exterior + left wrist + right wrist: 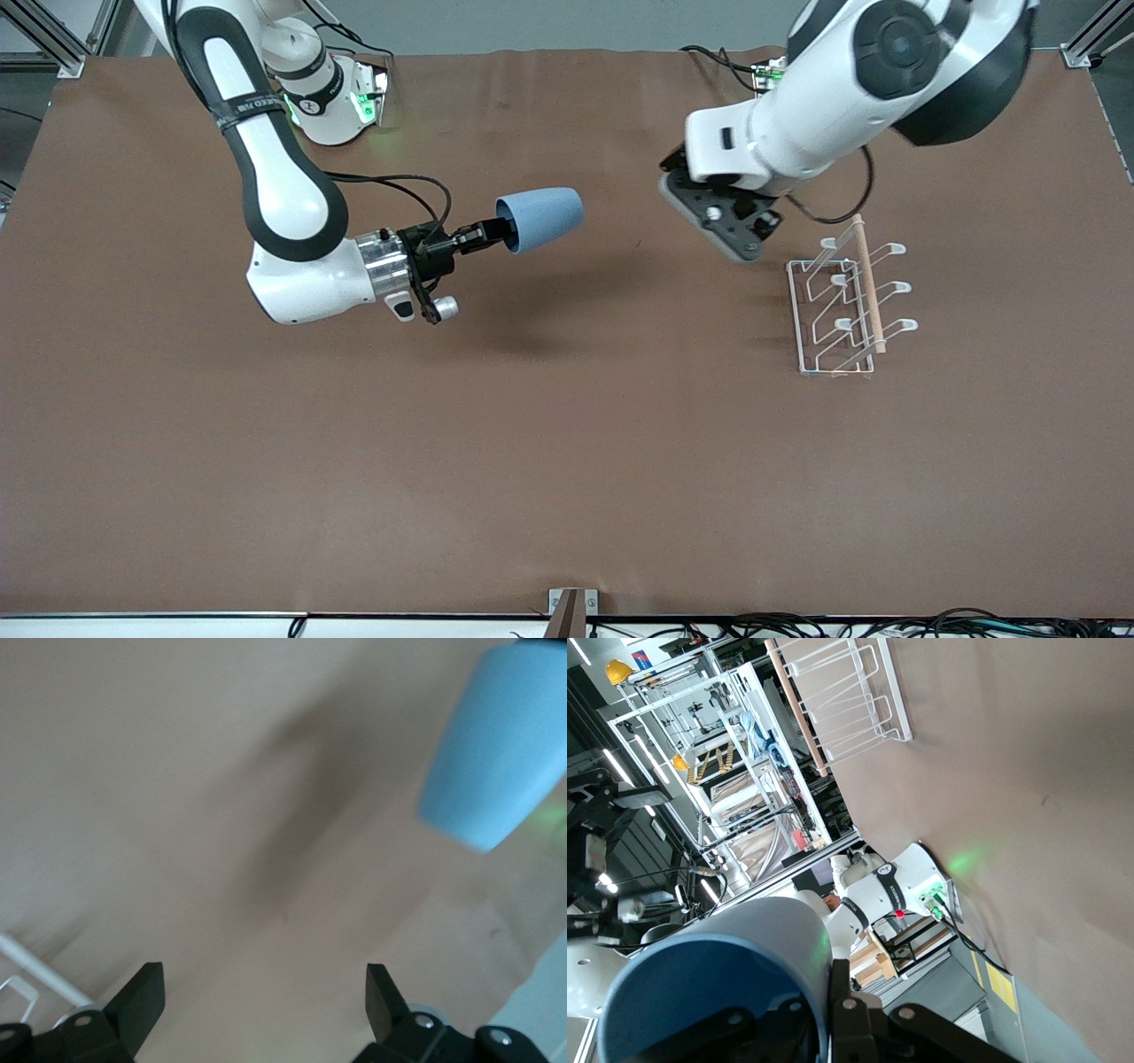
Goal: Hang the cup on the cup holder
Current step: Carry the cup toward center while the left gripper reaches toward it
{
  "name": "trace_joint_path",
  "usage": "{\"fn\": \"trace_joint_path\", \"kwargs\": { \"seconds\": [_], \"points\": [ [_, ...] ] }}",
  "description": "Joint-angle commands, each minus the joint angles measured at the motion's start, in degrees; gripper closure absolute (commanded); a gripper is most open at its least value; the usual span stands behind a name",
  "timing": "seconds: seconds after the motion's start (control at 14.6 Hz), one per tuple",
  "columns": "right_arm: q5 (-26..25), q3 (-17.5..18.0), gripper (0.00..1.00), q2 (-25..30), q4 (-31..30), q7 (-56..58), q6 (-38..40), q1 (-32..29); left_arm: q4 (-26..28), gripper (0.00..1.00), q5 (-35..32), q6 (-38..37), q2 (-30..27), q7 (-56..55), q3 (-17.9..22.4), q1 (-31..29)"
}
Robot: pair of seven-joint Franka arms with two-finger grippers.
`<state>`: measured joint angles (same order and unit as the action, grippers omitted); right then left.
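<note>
The light-blue cup (pixel 540 219) is held sideways in the air over the middle of the brown table, its rounded base pointing toward the left arm's end. My right gripper (pixel 496 232) is shut on its rim, one finger inside and one outside; the right wrist view shows the cup (pixel 726 979) filling the corner. The cup also shows in the left wrist view (pixel 500 744). The white wire cup holder (pixel 846 301) with its wooden rod (pixel 868 283) stands toward the left arm's end. My left gripper (pixel 264 1001) is open and empty, in the air beside the holder.
The holder also shows in the right wrist view (pixel 846 700). The brown table (pixel 567 461) has wide bare room nearer the front camera. Cables run along the front edge (pixel 797 625).
</note>
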<state>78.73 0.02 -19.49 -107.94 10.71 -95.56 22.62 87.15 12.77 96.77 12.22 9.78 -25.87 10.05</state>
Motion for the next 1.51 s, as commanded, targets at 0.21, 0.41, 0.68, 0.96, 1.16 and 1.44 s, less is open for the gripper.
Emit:
{"fn": "trace_joint_path", "kwargs": {
  "seconds": [0.21, 0.41, 0.68, 0.96, 1.16, 1.44],
  "points": [
    [2.22, -0.55, 0.99, 1.39, -2.19, -0.16, -0.16, 0.76, -3.47, 0.0, 6.54, 3.33, 4.82, 1.21, -1.64, 6.03],
    [2.22, -0.55, 0.99, 1.39, -2.1, -0.16, -0.33, 1.02, -3.47, 0.0, 7.09, 6.57, 6.48, 1.56, -2.87, 8.05],
    [2.3, -0.55, 0.99, 1.39, -2.1, -0.16, -0.42, 1.37, -3.21, 0.0, 5.6, 13.69, 8.86, 2.78, -2.87, 9.19],
    [3.0, -0.55, 0.99, 1.39, -2.1, -0.16, -2.35, 2.6, -3.21, 0.0, 4.19, 18.71, 11.85, 6.83, -2.96, 9.45],
    [4.15, -0.55, 0.99, 1.39, -2.1, -0.07, -2.44, 2.95, -3.04, 0.05, 4.45, 18.89, 12.38, 7.01, -2.96, 10.86],
    [4.24, -0.64, 0.99, 1.39, -2.1, -0.07, -2.44, 2.95, -1.98, 0.41, 4.63, 18.1, 12.12, 9.55, -3.05, 11.13]
  ]
}}
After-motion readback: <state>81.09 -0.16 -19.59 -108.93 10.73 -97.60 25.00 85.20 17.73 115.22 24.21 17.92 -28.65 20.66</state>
